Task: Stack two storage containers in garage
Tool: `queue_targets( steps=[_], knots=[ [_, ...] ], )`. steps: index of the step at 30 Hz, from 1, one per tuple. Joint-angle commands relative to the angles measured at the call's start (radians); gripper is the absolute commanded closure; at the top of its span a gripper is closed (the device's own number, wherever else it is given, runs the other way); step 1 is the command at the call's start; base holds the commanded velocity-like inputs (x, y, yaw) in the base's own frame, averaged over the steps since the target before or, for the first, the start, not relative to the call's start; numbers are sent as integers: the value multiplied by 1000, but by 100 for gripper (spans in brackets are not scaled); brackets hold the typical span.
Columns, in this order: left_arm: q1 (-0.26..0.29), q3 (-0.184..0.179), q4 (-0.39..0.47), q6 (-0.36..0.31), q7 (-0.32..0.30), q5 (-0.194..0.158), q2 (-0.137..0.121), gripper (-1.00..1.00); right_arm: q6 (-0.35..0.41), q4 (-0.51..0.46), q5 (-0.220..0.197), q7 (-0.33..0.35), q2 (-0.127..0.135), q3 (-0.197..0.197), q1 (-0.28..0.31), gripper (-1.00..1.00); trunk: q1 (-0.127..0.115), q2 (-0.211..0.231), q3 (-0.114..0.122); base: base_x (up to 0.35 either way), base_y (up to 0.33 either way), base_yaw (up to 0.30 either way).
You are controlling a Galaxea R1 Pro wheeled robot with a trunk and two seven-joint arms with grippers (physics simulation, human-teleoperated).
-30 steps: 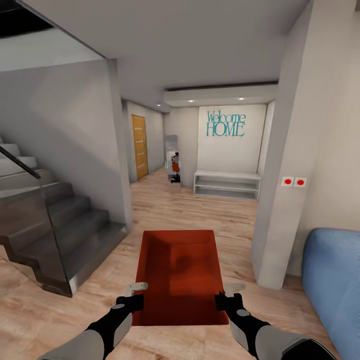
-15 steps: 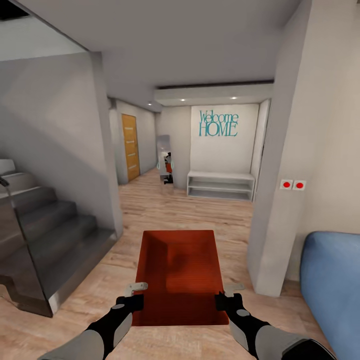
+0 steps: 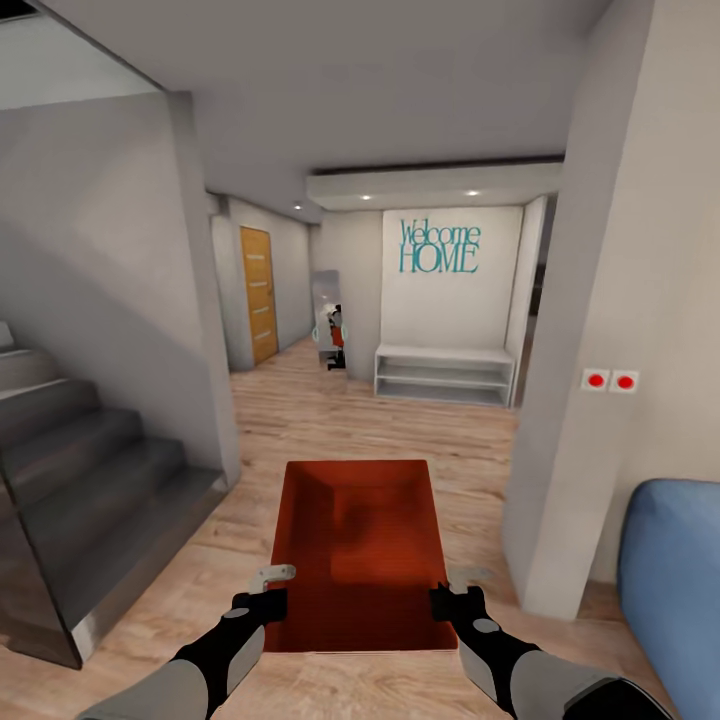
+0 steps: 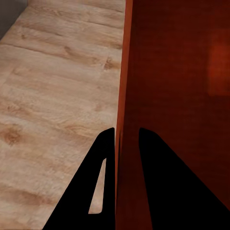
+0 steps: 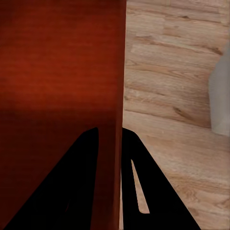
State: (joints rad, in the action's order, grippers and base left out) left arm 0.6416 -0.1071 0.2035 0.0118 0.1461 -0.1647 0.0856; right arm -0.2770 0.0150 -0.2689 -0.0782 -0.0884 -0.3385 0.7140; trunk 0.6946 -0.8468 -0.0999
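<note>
**Tub carried in hallway, both grippers clamped on its side walls**

We're facing down a hall w/ light wood-plank floor (image 3: 380,420). Grey stairs (image 3: 90,470) sit at our left behind a glass panel, w/ a grey wall above them. A white pillar (image 3: 590,400) w/ two red buttons (image 3: 610,380) stands at right, close beside the path ahead; a blue sofa (image 3: 675,580) edge lies just past it. Far end: white low shelf (image 3: 445,373) under a "Welcome HOME" sign (image 3: 438,247), a wooden door (image 3: 258,294) at far left, a mirror (image 3: 330,325) next to the shelf.

The storage container (image 3: 355,545) is held up in front of us, open side up; its ribbed inside looks empty. Left gripper (image 3: 262,592) is pinched onto its left wall, fingers (image 4: 103,158) either side of the thin rim. Right gripper (image 3: 450,592) is likewise clamped on the right wall, fingers (image 5: 88,158) straddling it.
</note>
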Motion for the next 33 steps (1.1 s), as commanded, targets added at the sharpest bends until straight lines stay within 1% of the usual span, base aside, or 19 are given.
queue_targets(
  steps=[1, 33],
  knots=[
    [1, -5, 4, 23, 12, 2, -13, 100, -5, 5, -18, -3, 7, 21, 1, 100, 1, -1, -2, 322, 0, 0],
    [1, -5, -4, 23, 12, 1, -13, 100, -4, 5, -18, -2, 7, 21, 1, 100, 1, -1, -2, 322, 0, 0]
  ],
)
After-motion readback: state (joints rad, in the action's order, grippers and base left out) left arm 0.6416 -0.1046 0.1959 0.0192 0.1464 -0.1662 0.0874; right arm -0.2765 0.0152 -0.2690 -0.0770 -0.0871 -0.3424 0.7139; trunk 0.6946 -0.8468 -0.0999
